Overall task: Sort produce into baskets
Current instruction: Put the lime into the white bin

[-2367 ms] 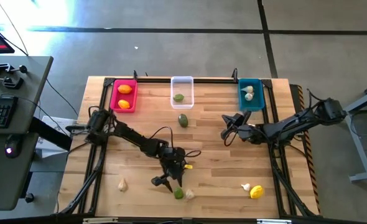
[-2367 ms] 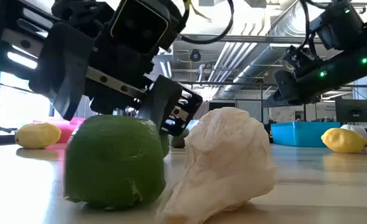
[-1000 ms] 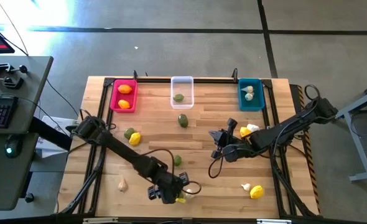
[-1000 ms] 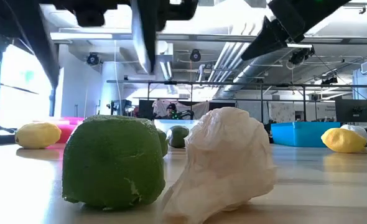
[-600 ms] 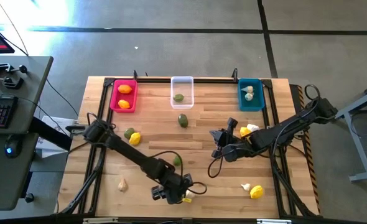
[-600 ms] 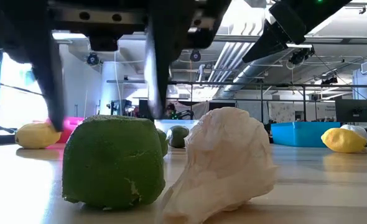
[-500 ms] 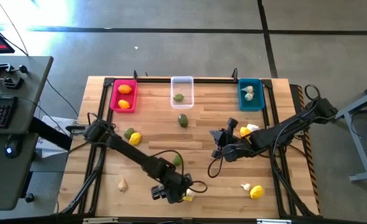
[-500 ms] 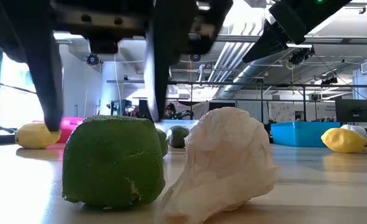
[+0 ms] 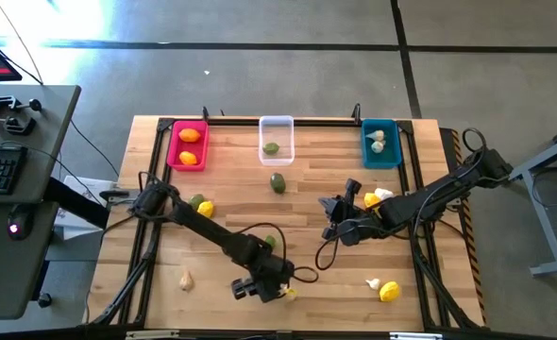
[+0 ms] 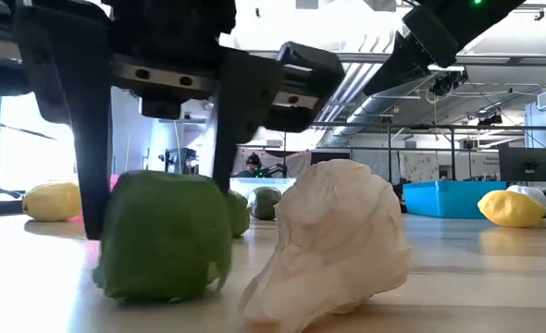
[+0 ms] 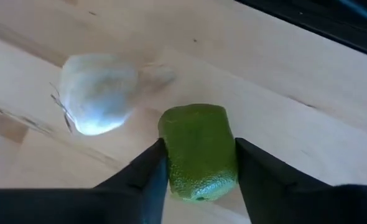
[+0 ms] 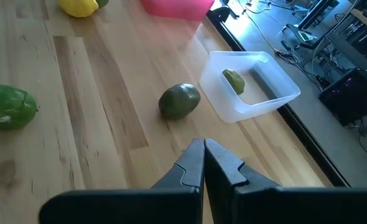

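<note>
Since a moment ago the left tool (image 11: 199, 171) has come down around the green fruit (image 11: 199, 151) at the desk's (image 9: 231, 203) near edge, and its two fingers (image 11: 147, 171) now stand against the fruit's sides, gripping it where it sits on the wood. Just beside it lies a whitish garlic bulb (image 11: 96, 93), which in the low view fills the foreground and hides much behind it. From above, the left arm covers the fruit, so only a bit of the bulb shows at the tool. That fruit is dull green, pebbled and blocky. The right tool (image 12: 203, 163) hangs over the middle of the desk with its fingers pressed together, holding nothing; a darker green piece (image 12: 179, 101) lies ahead of it beside the clear bin (image 12: 252, 87), which holds one green piece. The pink-red bin (image 9: 187, 144) holds two orange fruits, and the teal bin (image 9: 379, 142) holds whitish bulbs. A yellow fruit (image 9: 389, 292) and a small bulb lie near the right front corner.
</note>
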